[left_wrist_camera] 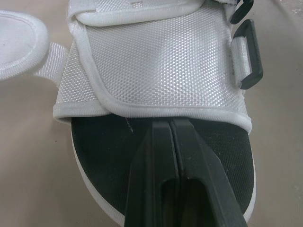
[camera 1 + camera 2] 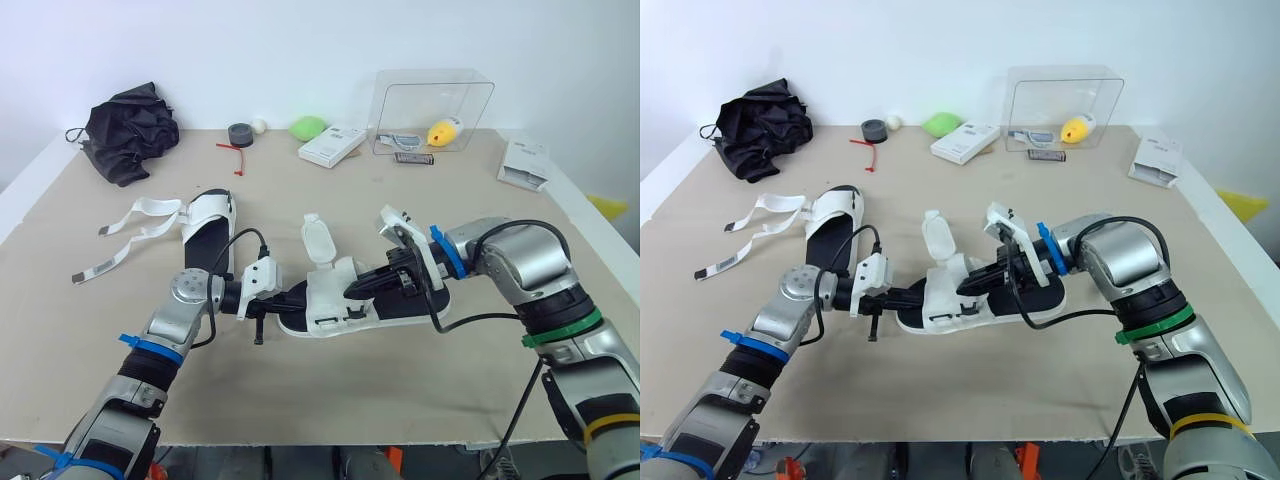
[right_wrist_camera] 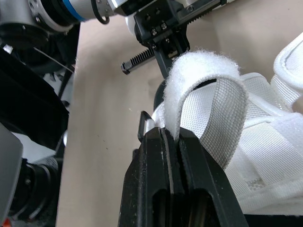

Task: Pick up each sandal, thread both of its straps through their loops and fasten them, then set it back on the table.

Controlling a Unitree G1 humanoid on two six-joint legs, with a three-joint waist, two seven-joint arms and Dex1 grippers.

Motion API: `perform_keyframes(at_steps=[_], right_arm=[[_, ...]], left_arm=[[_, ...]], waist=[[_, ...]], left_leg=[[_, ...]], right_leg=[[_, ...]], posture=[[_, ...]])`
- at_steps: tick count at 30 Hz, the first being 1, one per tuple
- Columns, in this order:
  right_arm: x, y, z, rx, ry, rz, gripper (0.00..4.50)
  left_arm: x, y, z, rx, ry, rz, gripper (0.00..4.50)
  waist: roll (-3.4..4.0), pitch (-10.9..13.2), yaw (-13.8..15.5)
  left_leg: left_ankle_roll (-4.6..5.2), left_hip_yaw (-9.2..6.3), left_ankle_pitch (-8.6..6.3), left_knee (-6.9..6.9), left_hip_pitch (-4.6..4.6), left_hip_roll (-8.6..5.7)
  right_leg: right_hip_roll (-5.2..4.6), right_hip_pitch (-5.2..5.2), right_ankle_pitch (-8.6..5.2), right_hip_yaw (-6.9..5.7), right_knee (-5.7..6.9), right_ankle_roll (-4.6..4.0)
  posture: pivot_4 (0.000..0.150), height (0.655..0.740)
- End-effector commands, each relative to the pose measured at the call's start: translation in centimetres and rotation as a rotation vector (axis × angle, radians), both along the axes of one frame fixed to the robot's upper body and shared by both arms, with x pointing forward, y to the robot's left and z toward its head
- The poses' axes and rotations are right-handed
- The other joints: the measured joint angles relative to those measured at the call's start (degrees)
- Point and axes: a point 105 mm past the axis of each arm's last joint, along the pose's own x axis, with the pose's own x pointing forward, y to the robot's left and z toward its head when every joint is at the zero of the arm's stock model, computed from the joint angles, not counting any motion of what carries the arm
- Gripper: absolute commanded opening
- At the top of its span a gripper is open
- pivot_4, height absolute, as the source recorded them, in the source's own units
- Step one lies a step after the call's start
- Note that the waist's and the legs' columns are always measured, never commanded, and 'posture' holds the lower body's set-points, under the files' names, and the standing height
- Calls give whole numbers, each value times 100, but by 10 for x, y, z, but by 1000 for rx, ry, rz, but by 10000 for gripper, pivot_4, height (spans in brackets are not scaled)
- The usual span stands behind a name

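1. Where its two black fingers meet, the right pincer (image 3: pixel 171 137) pinches a white strap (image 3: pixel 208 90). The strap curls up out of the grip in a loop, fuzzy side outward.
2. The strap belongs to the sandal (image 2: pixel 335 300) that lies near the middle of the table (image 2: pixel 400 370), between the two arms. The right pincer comes in over its heel half.
3. The left pincer (image 1: pixel 169 124) is pressed together with nothing seen between its fingers. Its tips lie over the black footbed (image 1: pixel 104 142) at the toe end, right up against the edge of the white mesh upper (image 1: pixel 161 61).
4. A black buckle loop (image 1: pixel 250 56) sits on one side of that upper. A rounded white flap (image 2: pixel 318 240) stands upright at the sandal's far side.
5. The second sandal (image 2: pixel 207 228) lies flat on the table to the robot's left and farther back, well apart from the first. Its two loose straps (image 2: pixel 135 215) trail out to the left, unfastened.
6. Along the far edge of the table are:
   - a crumpled black cloth (image 2: pixel 130 128)
   - a grey tape roll (image 2: pixel 240 133)
   - a green lump (image 2: pixel 309 127)
   - a white box (image 2: pixel 332 146)
   - a clear plastic case (image 2: pixel 435 100) with a yellow thing (image 2: pixel 445 130) inside
7. A white packet (image 2: pixel 525 162) lies near the table's right edge.
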Motion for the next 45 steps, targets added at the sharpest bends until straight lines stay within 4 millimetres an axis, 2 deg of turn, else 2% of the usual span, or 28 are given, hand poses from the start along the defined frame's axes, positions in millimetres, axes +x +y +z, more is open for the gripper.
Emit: perform_keyframes(at_steps=[1,10,12,18,29,37,40,43,45], right_arm=[[-10,7,16,55,16,41,885],[-18,12,4,32,62,41,885],[-15,15,-6,-5,64,11,885],[-5,14,-20,-77,72,-65,885],[-18,6,-9,-57,90,30,885],[-24,6,-15,-82,81,71,885],[-28,4,-24,-120,57,89,885],[-17,5,-29,-129,-23,44,885],[-11,4,-25,-99,-8,13,885]], left_arm=[[-21,11,-55,140,196,6,0],[-22,11,-56,137,198,8,0],[-23,11,-56,137,199,8,0],[-23,10,-56,136,198,9,0],[-22,11,-55,135,198,14,0],[-22,12,-55,135,198,18,0],[-22,13,-55,136,199,19,0],[-22,13,-55,136,199,20,0],[-22,13,-55,136,199,18,0]], waist=[[0,0,0],[4,-4,-2],[6,-6,-2],[12,-25,-4],[15,-26,-3],[15,-26,-1],[15,-26,-1],[16,-28,-2],[16,-31,-5]], left_leg=[[0,-1,0,0,0,0],[0,-4,0,0,3,2],[0,-6,0,0,4,2],[0,-12,0,0,17,2],[3,-51,-2,0,17,1],[3,-59,-2,0,14,0],[3,-64,-2,0,13,0],[4,-71,-5,0,16,0],[4,-72,-5,0,22,2]], right_leg=[[0,0,0,-1,0,0],[3,3,-1,-4,0,-1],[3,5,-1,-6,0,-1],[3,23,-6,-13,0,-6],[2,39,-19,-58,0,-27],[1,41,-22,-65,1,-27],[1,42,-23,-69,1,-29],[1,48,-28,-76,1,-33],[4,52,-45,-77,1,-8]], posture=[[1500,7400],[1500,7400],[1500,7400],[1500,7400],[1500,7400],[1500,7400],[1500,7400],[1500,7400],[1500,7400]])
